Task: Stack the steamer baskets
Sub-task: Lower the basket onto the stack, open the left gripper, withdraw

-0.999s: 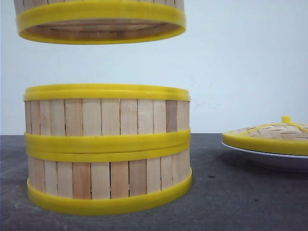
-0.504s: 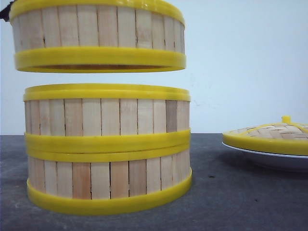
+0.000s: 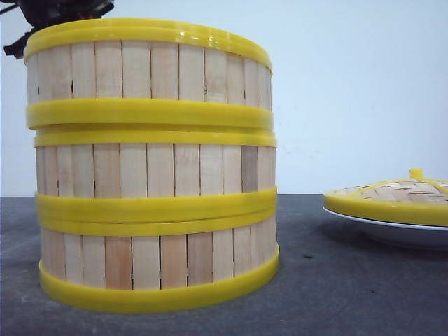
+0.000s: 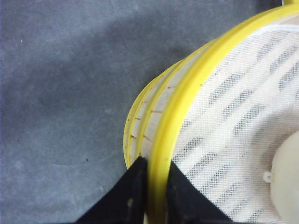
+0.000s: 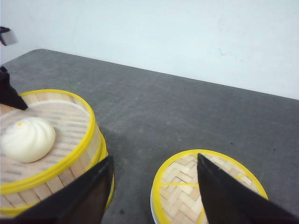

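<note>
Left hand [image 4: 150, 186]: fingers pinching the top steamer basket's [image 3: 147, 73] yellow rim | that basket sits on two stacked steamer baskets [image 3: 155, 217] (bun [image 5: 27, 138] inside) | right hand [image 5: 154, 186]: spread, holding nothing, above woven lid [image 5: 205, 189]

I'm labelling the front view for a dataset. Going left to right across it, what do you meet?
Left end effector at the top edge, gripping the top basket's rim → stack of three steamer baskets → bare grey table → woven lid resting on the white plate.
</note>
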You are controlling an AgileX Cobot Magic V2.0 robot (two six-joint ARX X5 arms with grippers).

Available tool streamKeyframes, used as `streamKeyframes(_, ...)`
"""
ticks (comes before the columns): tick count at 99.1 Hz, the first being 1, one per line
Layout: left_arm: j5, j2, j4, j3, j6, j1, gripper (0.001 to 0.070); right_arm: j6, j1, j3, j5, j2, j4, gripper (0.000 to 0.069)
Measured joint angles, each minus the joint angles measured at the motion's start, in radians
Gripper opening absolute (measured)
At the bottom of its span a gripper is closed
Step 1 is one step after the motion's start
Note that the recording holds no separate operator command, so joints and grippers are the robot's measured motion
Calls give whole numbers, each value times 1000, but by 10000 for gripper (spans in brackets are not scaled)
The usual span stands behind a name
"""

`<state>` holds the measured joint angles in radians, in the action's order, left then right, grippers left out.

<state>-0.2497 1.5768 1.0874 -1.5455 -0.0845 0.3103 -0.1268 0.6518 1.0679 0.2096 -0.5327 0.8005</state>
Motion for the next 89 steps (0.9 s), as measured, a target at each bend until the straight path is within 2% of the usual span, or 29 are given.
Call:
streamKeyframes(80, -7, 29, -21, 0, 1, 0, 23, 0, 0, 0, 4, 0, -4, 350)
streamKeyframes(89, -10, 29, -22, 0, 6, 0, 52, 0, 0, 0, 4, 0, -4, 350)
